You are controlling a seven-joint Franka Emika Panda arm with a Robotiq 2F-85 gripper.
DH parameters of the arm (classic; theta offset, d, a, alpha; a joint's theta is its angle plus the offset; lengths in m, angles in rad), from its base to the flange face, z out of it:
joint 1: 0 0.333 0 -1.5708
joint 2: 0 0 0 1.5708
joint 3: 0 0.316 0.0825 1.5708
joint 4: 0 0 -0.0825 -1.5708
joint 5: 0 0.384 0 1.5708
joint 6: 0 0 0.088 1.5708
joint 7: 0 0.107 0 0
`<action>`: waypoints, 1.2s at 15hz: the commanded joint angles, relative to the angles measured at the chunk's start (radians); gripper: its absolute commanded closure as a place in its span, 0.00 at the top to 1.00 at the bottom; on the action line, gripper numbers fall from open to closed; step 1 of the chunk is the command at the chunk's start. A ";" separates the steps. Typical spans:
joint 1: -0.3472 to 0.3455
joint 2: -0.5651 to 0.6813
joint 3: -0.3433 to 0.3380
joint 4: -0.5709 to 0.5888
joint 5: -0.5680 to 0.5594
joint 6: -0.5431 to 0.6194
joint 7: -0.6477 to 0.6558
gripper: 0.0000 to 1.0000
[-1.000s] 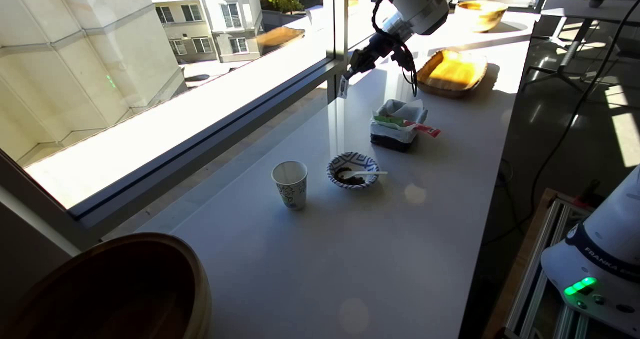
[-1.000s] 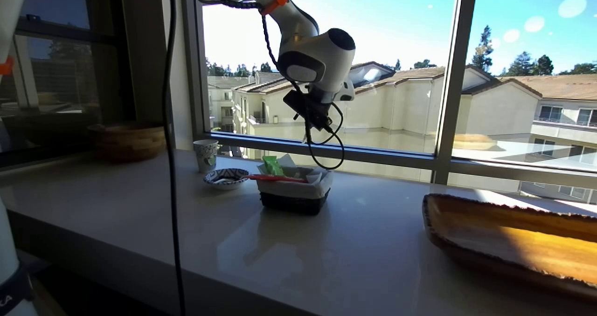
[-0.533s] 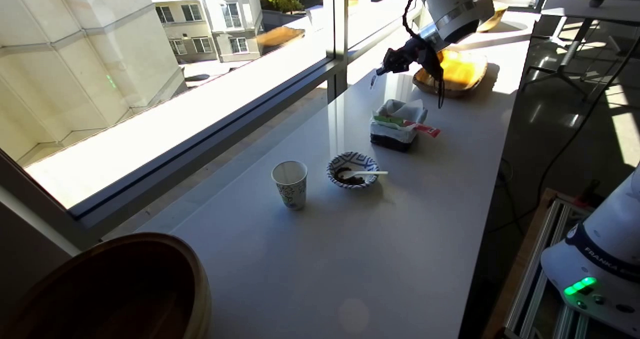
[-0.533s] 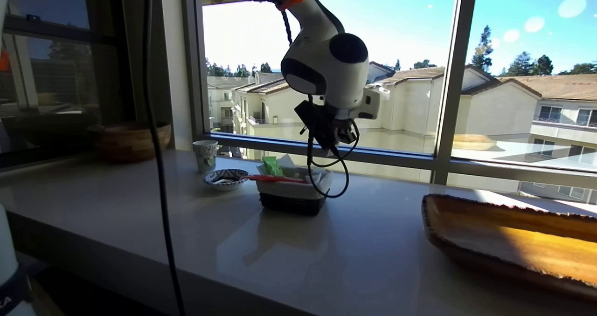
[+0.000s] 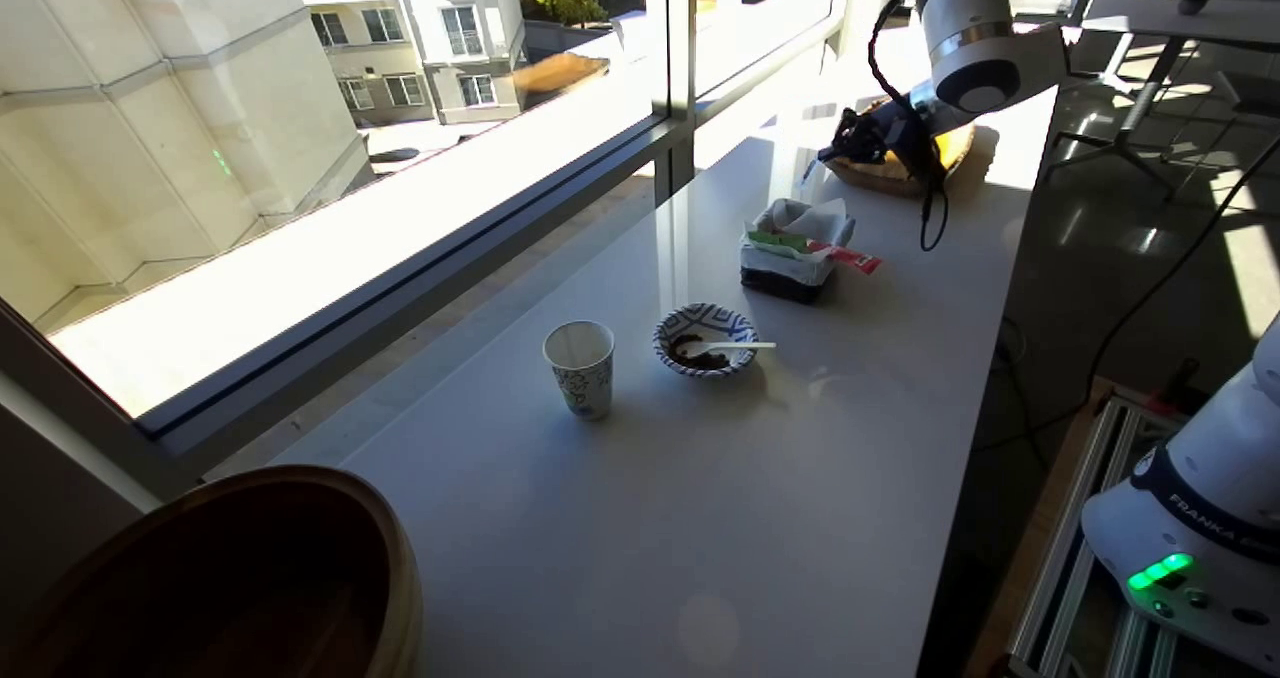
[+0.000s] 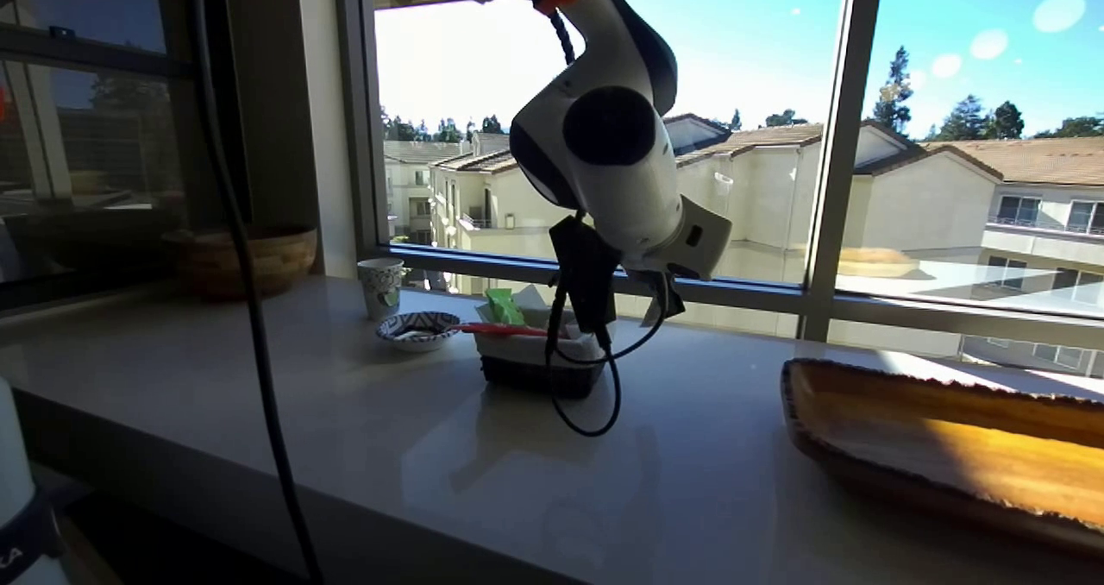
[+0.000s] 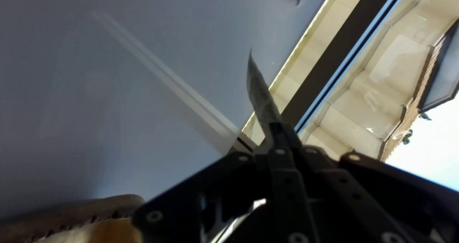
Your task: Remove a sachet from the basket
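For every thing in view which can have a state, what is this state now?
Pincer: shut on the sachet
Sachet: held in the air
Basket: upright, lined with white paper
Green packet: partly above the basket's rim
Red packet: sticking out over that rim
Paper cup: upright, uncovered
Patterned bowl: upright, holding dark stuff
Spoon: in that bowl, handle overhanging
Wooden tray: upright, partly sunlit
Wooden bowl: upright, shaded inside
Base lights: lit green
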 commanded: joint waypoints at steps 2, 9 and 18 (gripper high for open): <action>0.008 -0.017 -0.065 -0.080 0.117 -0.008 -0.068 0.00; 0.007 0.004 -0.120 -0.146 0.130 -0.034 -0.041 0.00; 0.005 0.013 -0.133 -0.180 0.094 -0.054 0.018 0.31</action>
